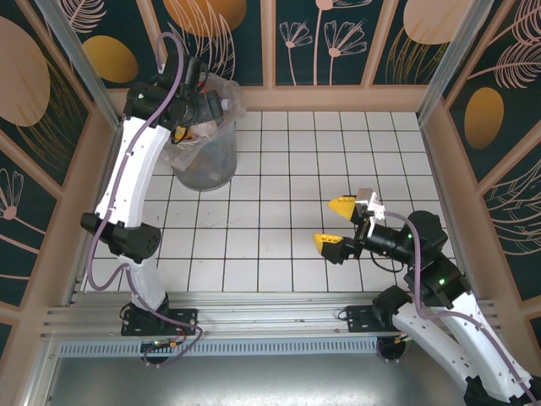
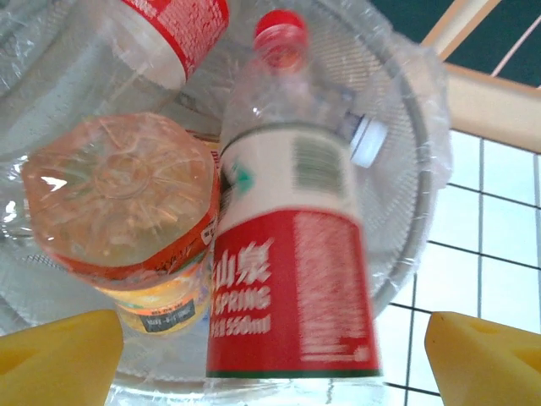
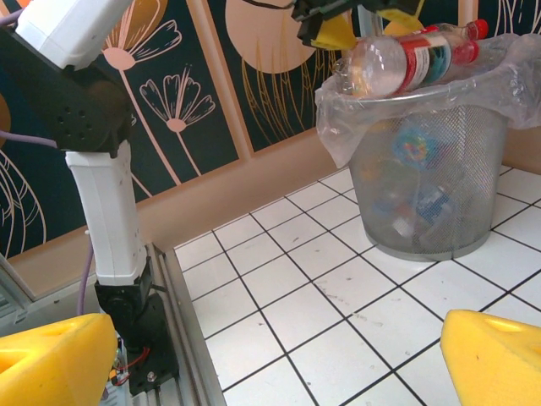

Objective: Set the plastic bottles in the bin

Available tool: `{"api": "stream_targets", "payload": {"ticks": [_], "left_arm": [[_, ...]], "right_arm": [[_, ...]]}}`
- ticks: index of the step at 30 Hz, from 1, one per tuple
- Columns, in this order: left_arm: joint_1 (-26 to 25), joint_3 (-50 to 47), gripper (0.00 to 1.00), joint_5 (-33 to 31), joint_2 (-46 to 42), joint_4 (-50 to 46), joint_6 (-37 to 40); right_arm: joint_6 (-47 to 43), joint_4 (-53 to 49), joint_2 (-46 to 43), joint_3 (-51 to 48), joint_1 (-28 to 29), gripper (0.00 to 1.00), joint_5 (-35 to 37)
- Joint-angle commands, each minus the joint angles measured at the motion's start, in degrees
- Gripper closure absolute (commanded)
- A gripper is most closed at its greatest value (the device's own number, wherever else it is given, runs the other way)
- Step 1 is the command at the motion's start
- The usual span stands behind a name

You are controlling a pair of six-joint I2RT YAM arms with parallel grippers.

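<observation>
In the top view, bin: a grey round mesh bucket lined with crinkled clear plastic stands at the upper left of the frame on the white tiled counter.
Top view, left gripper: the left gripper hangs over the bin's mouth; I cannot tell from here how its fingers stand.
Top view, right gripper: the right gripper sits right of centre, well apart from the bin, its yellow fingers spread with nothing between them.
Left wrist view, fingers: the yellow fingertips sit in the lower corners, wide apart.
Left wrist view, bottle: a blurred clear plastic bottle with a red label and red cap lies between them over the bin's mouth, with a gap to each finger.
Left wrist view, other bottles: an orange-labelled bottle, seen base-on, lies in the bin at left.
Right wrist view, bin: at the upper right, the red-labelled bottle lies tilted at rim level, just below the left gripper.
Right wrist view, fingers: the yellow fingertips sit in the lower corners, apart, above bare tiles.
</observation>
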Motion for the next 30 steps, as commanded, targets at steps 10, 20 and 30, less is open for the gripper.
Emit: {"api": "stream_targets", "payload": {"ticks": [10,20,30], "left_arm": [[0.4,-8.3,0.4,13.0,-6.3,7.2,-0.9],[0.3,-19.1,0.42,18.4,-13.5,10.7,-0.6],[-1.0,-21.4,0.43,20.5,-14.9,10.4,0.2]], "right_arm": [[-0.2,0.5,-0.3,-0.5,-0.3,0.01,0.8],[-0.2,0.6,0.0,-0.4,-0.4,0.01,1.1],[-0.2,0.5,0.6,-0.3,-0.4,0.01,1.1]]}}
